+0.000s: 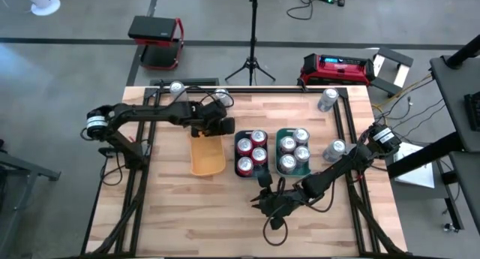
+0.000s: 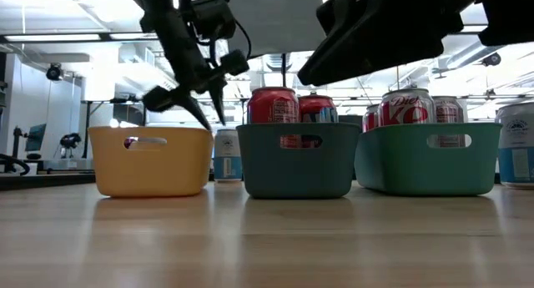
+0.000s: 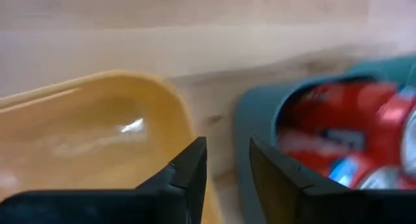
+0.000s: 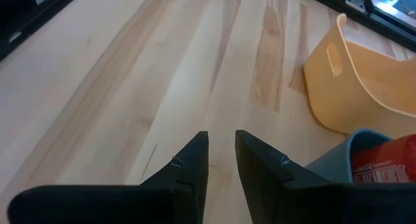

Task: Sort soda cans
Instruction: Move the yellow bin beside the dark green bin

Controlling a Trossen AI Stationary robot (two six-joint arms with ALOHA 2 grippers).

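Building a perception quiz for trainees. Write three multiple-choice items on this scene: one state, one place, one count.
1. The yellow tray is: A) full; B) tipped over; C) empty.
2. The red cans stand: A) in the middle tray; B) in the yellow tray; C) stacked outside any tray.
3. Cans in the green tray: A) two; B) four; C) six.

Key: 1 C, its bare floor shows from above. 2 A, the high view shows them grouped inside that tray. 3 B, four silver tops show there.
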